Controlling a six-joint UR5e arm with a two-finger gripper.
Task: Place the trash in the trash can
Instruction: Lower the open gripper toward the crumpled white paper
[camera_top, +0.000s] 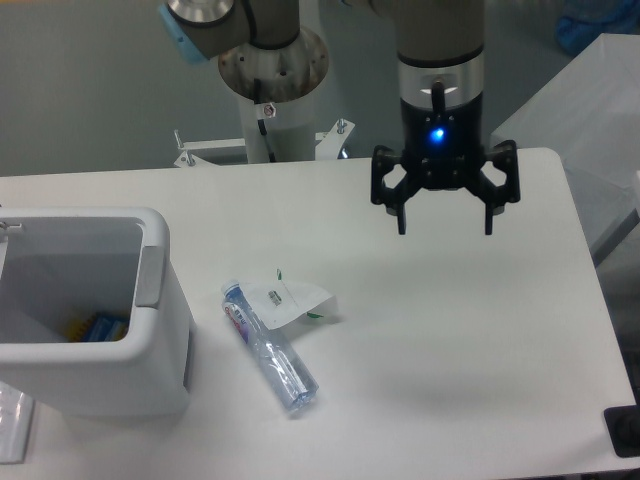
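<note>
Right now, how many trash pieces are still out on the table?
2. The paper wrapper lies right of the trash can; the crushed bottle lies against it, angled toward the front edge. Something blue sits inside the can; more may be hidden.

Hand pointing down at a slant, fingers spread wide.

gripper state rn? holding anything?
Black two-finger gripper: open, fingers spread, holding nothing, above the white table.
</note>
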